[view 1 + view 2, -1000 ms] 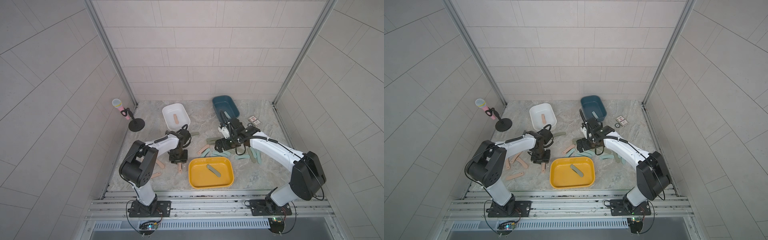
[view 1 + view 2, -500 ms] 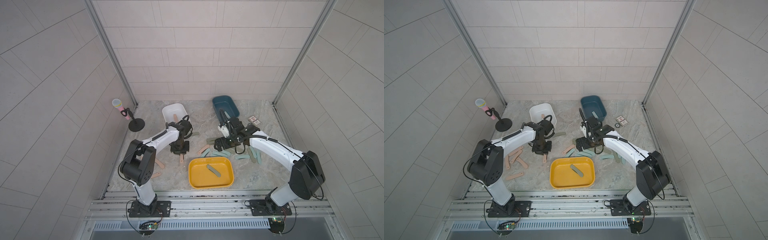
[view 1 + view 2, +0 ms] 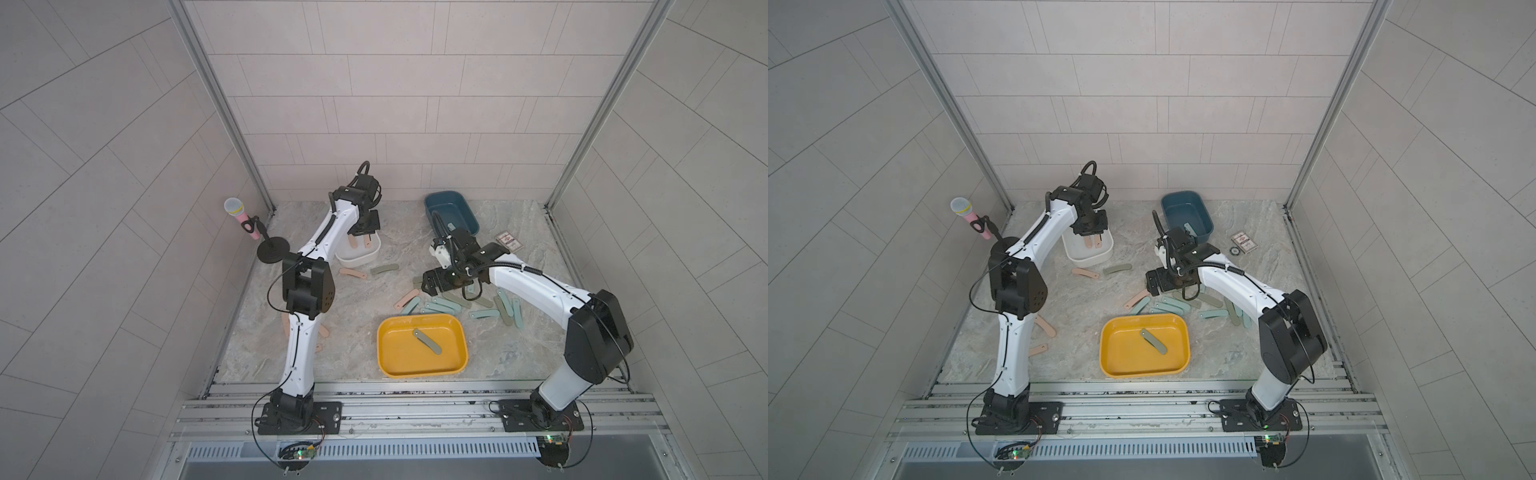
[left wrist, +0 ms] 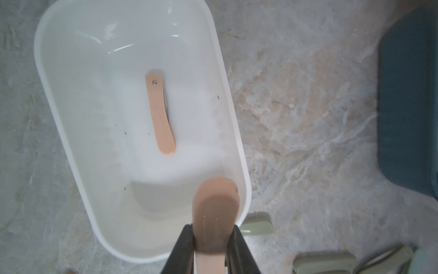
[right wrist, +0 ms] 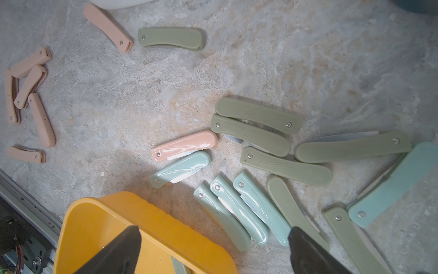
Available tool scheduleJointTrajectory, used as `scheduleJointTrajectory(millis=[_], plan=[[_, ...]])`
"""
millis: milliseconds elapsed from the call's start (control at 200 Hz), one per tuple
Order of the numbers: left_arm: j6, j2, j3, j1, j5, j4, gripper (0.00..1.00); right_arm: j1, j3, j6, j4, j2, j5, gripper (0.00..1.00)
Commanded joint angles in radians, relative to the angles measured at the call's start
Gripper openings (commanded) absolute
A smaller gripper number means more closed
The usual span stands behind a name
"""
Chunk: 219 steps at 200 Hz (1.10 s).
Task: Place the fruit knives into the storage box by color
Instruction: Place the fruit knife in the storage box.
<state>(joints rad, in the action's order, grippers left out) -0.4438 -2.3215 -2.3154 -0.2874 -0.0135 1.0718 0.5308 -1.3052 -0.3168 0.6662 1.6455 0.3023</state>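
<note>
My left gripper point(image 4: 212, 239) is shut on a peach-pink fruit knife point(image 4: 214, 208) and hangs over the near end of the white storage box point(image 4: 232, 113). Another pink knife point(image 4: 160, 113) lies flat inside it. In both top views the left gripper point(image 3: 365, 232) point(image 3: 1094, 232) is above this box point(image 3: 361, 259). My right gripper point(image 5: 214, 237) point(image 3: 428, 286) is open and empty, low over a pile of teal knives point(image 5: 237, 208) and olive-green knives point(image 5: 256, 113). The yellow box point(image 3: 419, 365) holds one olive-green knife point(image 3: 426, 341).
A dark blue box point(image 3: 451, 208) stands at the back right, a card pack point(image 3: 509, 241) beside it. A microphone on a stand point(image 3: 249, 224) stands at the back left. Several pink knives point(image 5: 30, 95) lie near the left arm. A metal rail point(image 3: 415, 399) runs along the front.
The left gripper closed on a pink knife at the table and carried it back and up over the white box. The right arm has barely moved.
</note>
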Motion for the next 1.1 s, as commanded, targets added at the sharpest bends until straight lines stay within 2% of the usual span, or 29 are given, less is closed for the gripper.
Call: scheduleJointTrajectory(millis=[0, 175, 430, 560, 660, 700, 831, 906, 971, 1091], plan=[[0.006, -0.055, -0.085, 0.021, -0.065, 0.031, 0.09, -0.003, -0.026, 0.018, 0.021, 0.020, 0.013, 1.00], [0.001, -0.113, -0.091, 0.045, -0.140, -0.068, 0.11, -0.005, -0.015, 0.018, 0.009, 0.017, 0.012, 1.00], [-0.029, -0.248, -0.217, 0.067, -0.122, -0.089, 0.19, -0.004, -0.011, 0.015, 0.000, 0.020, 0.018, 1.00], [-0.033, -0.267, -0.240, 0.069, -0.100, -0.098, 0.28, -0.006, -0.008, 0.015, 0.004, 0.013, 0.014, 1.00], [-0.025, -0.256, -0.262, 0.069, -0.063, -0.101, 0.42, -0.005, -0.008, 0.015, 0.005, 0.011, 0.010, 1.00], [-0.029, -0.249, -0.285, 0.069, -0.064, -0.088, 0.50, -0.006, -0.012, 0.014, 0.008, 0.013, 0.012, 1.00], [-0.038, -0.177, -0.317, 0.069, -0.041, -0.057, 0.75, -0.005, -0.026, 0.016, 0.013, 0.008, 0.018, 1.00], [-0.044, -0.098, -0.294, 0.066, -0.025, -0.037, 0.77, -0.002, -0.026, 0.014, 0.018, -0.008, 0.012, 1.00], [-0.039, -0.004, -0.218, 0.062, -0.023, -0.030, 0.79, 0.001, -0.008, 0.014, 0.008, -0.027, 0.005, 1.00], [-0.033, 0.218, 0.079, 0.060, -0.017, -0.029, 0.80, 0.016, 0.024, 0.012, 0.007, -0.061, -0.011, 1.00]])
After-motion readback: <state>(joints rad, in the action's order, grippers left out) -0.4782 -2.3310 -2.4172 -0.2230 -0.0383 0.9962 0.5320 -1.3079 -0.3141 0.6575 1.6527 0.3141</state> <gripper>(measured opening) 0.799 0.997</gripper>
